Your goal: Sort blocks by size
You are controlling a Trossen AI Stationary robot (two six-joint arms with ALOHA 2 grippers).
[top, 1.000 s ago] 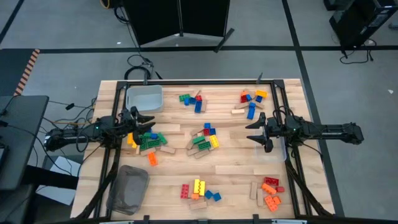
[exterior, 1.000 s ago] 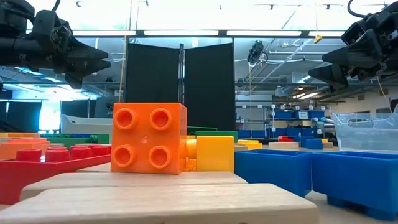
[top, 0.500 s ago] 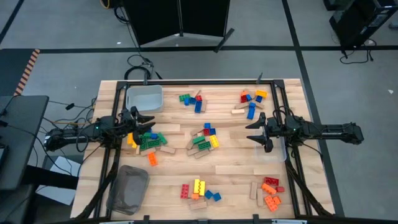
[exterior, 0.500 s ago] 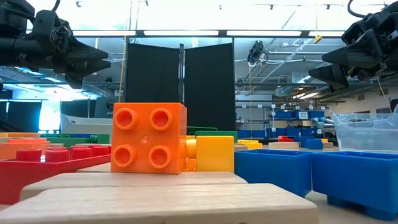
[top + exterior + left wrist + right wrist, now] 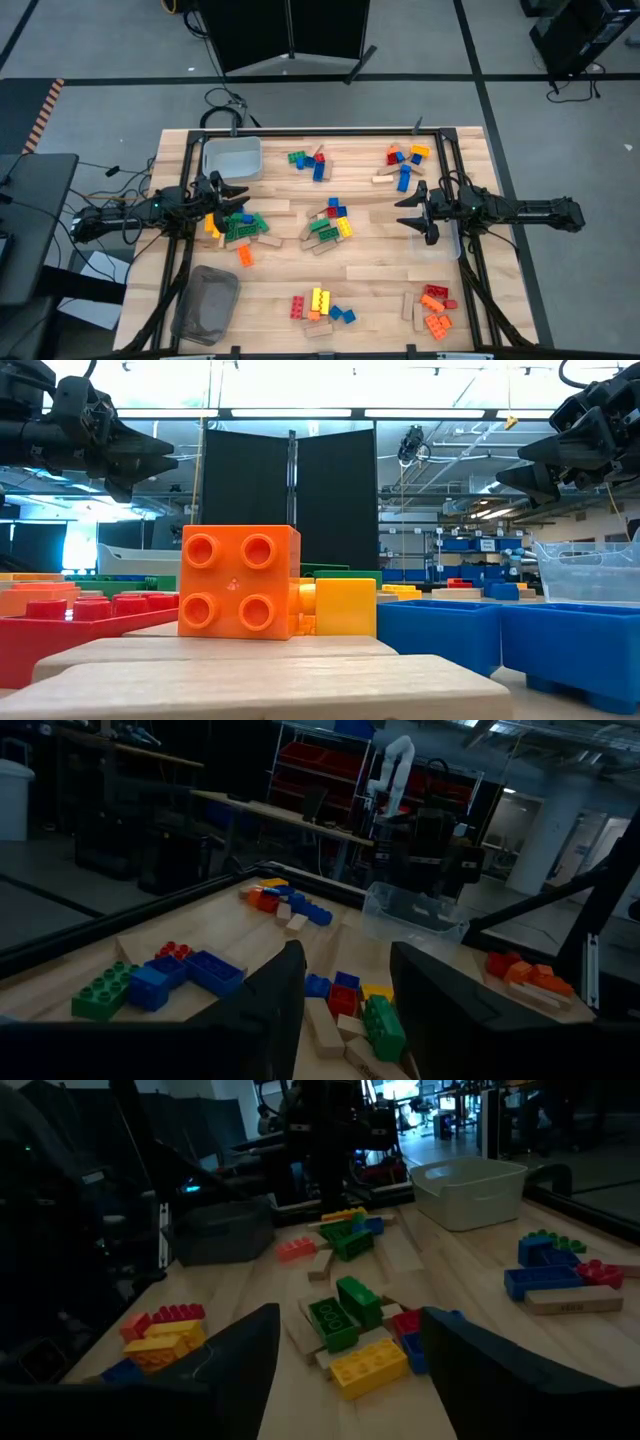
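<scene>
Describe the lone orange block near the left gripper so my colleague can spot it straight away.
Start at the grey bin on the table's near left corner, seen from above. Just beyond it lies a pile of green blocks beside the left gripper. The orange block sits alone between bin and pile, the only orange piece on that side of the table.
</scene>
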